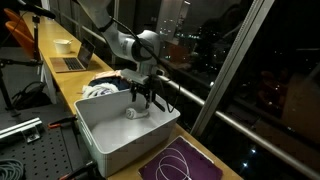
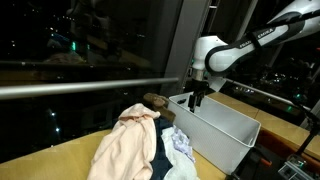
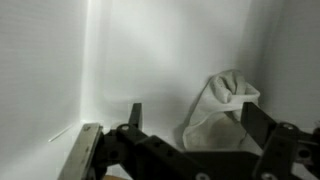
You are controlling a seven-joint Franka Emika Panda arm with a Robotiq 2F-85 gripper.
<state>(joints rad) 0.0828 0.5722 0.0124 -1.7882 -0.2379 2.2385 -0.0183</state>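
Claw (image 1: 142, 98) is hanging fingers-down inside the white bin (image 1: 105, 142) at the centre of the frame, with the jaws standing wide apart and gripping nothing. The wrist view is showing both fingers (image 3: 134, 115) spread, with the crumpled white cloth (image 3: 222, 108) lying on the bin floor at centre right, between and just beyond them; I can't tell whether anything is touching. The cloth is sitting near a corner of the bin, bunched into a peak against the wall. The straight-down pose is probably keeping the fingers off the bin walls, and the wide spread is leaving room only on the left of the bunch. In an exterior view, a clothes pile (image 2: 135, 145) is lying at lower centre on the table (image 2: 45, 165), just beside the bin and outside it, well apart from the claw.
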